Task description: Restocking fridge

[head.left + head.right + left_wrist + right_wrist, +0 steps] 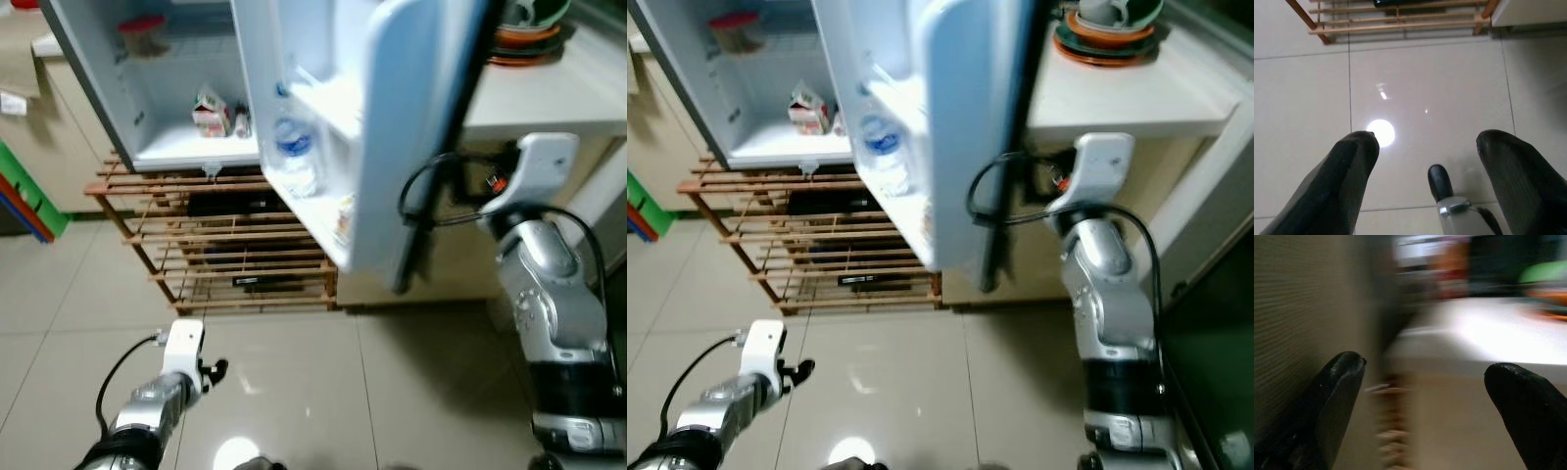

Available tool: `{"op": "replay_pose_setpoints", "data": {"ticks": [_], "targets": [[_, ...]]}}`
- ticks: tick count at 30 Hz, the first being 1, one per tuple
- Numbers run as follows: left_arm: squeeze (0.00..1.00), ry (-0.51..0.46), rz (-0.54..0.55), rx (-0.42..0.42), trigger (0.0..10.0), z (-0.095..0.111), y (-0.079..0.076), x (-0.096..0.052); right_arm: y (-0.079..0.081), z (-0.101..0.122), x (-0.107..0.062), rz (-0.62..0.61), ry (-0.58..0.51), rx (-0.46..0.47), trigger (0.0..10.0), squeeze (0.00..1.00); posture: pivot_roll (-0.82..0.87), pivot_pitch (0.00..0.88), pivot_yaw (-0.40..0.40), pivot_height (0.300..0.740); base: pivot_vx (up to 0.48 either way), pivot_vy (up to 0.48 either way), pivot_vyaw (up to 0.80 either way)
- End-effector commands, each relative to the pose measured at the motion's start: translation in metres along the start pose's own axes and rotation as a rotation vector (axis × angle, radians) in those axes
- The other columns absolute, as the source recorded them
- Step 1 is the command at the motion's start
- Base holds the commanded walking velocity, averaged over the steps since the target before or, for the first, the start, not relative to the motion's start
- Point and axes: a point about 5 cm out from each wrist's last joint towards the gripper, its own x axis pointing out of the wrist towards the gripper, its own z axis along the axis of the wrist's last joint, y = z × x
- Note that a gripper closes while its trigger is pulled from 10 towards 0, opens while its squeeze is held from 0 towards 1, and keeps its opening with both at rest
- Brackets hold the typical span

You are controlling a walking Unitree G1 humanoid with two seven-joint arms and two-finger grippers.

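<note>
The small fridge [176,147] stands open on a low rack. Its white door [392,127] swings out toward me. A water bottle [294,147] stands in the door shelf. Inside lie a small carton [209,113] and a red-lidded container [145,34]. My right arm [549,294] is raised beside the door's outer face. In the right wrist view the right gripper [1425,377] is open, with the door surface close along one finger [1337,391] and nothing held. My left gripper [1425,147] hangs low over the floor tiles, open and empty.
A wooden slatted rack [225,245] holds up the fridge. A beige counter [549,93] to the right carries stacked bowls [529,39]. A green, red and blue object [24,196] stands at the far left. Glossy tiles [294,392] cover the floor.
</note>
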Motion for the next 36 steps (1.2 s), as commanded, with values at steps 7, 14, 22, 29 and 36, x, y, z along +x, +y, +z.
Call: {"op": "replay_pose_setpoints", "data": {"ticks": [7, 14, 22, 29, 36], "targets": [[0.00, 0.080, -0.043, 0.065, 10.0, -0.009, -0.012, 0.004, 0.020, 0.009, -0.005, 0.222, 0.013, 0.213, 10.0, 0.00, -0.13, 0.000, 0.043, 0.740, 0.000, 0.000, 0.00], [0.00, 0.099, -0.053, 0.079, 10.0, -0.015, -0.015, 0.005, -0.008, 0.002, -0.001, 0.014, 0.041, 0.155, 10.0, 0.00, -0.12, 0.000, 0.024, 0.740, 0.000, 0.000, 0.00], [0.00, -0.395, -0.073, 0.127, 10.0, 0.055, -0.034, -0.002, -0.057, -0.021, -0.010, -0.453, 0.035, 0.009, 10.0, 0.00, -0.10, 0.000, -0.003, 0.740, 0.000, 0.000, 0.00], [0.00, -1.044, -0.045, 0.112, 10.0, 0.168, -0.060, -0.080, -0.059, -0.051, -0.017, -0.544, 0.059, -0.006, 10.0, 0.00, -0.08, 0.000, -0.011, 0.740, 0.000, 0.000, 0.00], [0.00, -1.093, -0.034, 0.121, 10.0, 0.172, -0.065, -0.088, -0.058, -0.050, -0.012, -0.551, 0.019, 0.016, 10.0, 0.00, -0.09, 0.000, -0.004, 0.740, 0.000, 0.000, 0.00]]}}
